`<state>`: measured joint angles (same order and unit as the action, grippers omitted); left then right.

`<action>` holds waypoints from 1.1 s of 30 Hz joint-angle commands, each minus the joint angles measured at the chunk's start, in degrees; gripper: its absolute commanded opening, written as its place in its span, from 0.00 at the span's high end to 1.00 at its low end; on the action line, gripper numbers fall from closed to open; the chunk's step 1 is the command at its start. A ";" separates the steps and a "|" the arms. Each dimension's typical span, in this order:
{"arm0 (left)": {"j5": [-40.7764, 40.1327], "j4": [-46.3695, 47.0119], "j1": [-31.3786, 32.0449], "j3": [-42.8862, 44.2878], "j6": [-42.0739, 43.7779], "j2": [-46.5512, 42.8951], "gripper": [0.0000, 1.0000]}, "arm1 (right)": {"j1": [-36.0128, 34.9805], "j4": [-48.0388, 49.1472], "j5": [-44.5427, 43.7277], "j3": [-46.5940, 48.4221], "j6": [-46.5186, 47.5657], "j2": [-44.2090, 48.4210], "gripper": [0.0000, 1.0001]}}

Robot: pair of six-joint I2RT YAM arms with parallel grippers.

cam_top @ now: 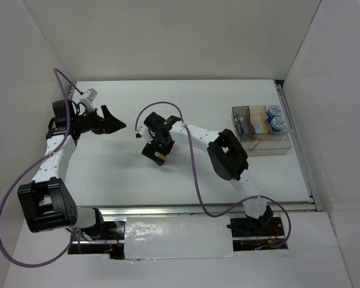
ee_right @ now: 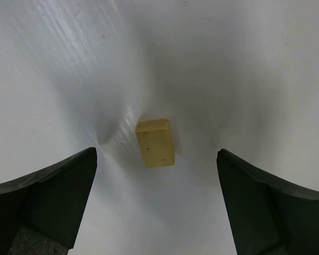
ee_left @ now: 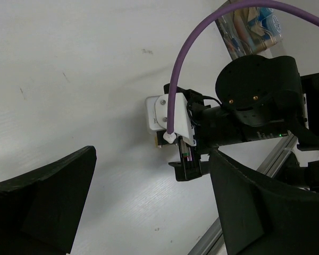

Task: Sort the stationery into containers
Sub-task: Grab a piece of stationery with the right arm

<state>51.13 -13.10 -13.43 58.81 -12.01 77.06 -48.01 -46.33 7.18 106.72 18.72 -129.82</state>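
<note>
A beige block lies on the white table, between and just ahead of the open fingers of my right gripper. In the top view the right gripper hangs over the block at the table's middle. My left gripper is open and empty, held at the far left; its wrist view looks toward the right arm. The clear divided tray stands at the right, with two blue-white rolls, pens in the smoky-grey section and bars beside them.
White walls enclose the table on the left, back and right. A metal rail runs along the near edge. The right arm's purple cable loops over the table, and the tray's corner shows in the left wrist view.
</note>
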 commanded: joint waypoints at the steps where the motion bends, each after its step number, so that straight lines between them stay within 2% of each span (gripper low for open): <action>1: 1.86 1.15 -0.37 0.25 1.20 0.81 0.01 | 0.20 2.73 -1.03 0.86 0.44 0.01 0.00; 6: 1.78 1.06 -0.37 0.69 1.29 1.78 0.01 | 0.28 2.12 0.11 2.18 1.05 -0.96 0.09; 9: 1.51 0.71 -0.46 0.96 1.73 2.31 0.01 | 0.28 1.59 0.20 2.79 1.05 -1.92 0.19; 10: 1.51 0.62 -0.37 1.05 1.64 2.48 0.01 | 0.37 1.42 0.38 3.06 1.14 -2.28 0.26; 14: 1.42 0.53 -0.37 1.31 1.73 3.01 0.01 | 0.28 0.71 0.47 3.67 1.41 -3.25 0.38; 18: 1.16 0.53 -0.45 1.66 1.81 3.36 0.01 | 0.20 0.71 0.82 3.50 1.41 -3.51 0.59; 20: 0.90 0.19 -0.46 1.84 1.99 3.45 0.01 | 0.28 0.19 0.82 3.50 1.49 -3.51 0.66; 21: 0.98 0.01 -0.37 1.93 2.16 3.54 0.01 | 0.20 0.01 0.73 3.41 1.49 -3.25 0.76; 23: 0.90 -0.17 -0.45 2.01 2.34 3.37 0.01 | 0.46 -1.04 0.12 2.80 1.23 -1.50 0.85; 25: 0.90 -0.17 -0.37 2.01 2.34 2.93 0.01 | 0.98 -2.44 0.11 1.40 0.01 0.96 0.85; 28: -1.11 -1.65 1.73 2.71 4.61 1.79 0.01 | 4.58 -2.28 2.39 -4.29 -2.72 12.61 0.86; 33: -7.97 -5.26 7.09 3.95 8.58 1.16 0.01 | 18.45 -3.85 2.66 -15.11 -3.69 29.76 0.87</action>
<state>46.39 -16.67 -8.82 60.07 -7.27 79.94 -38.04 -48.64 9.96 94.30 16.53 -112.84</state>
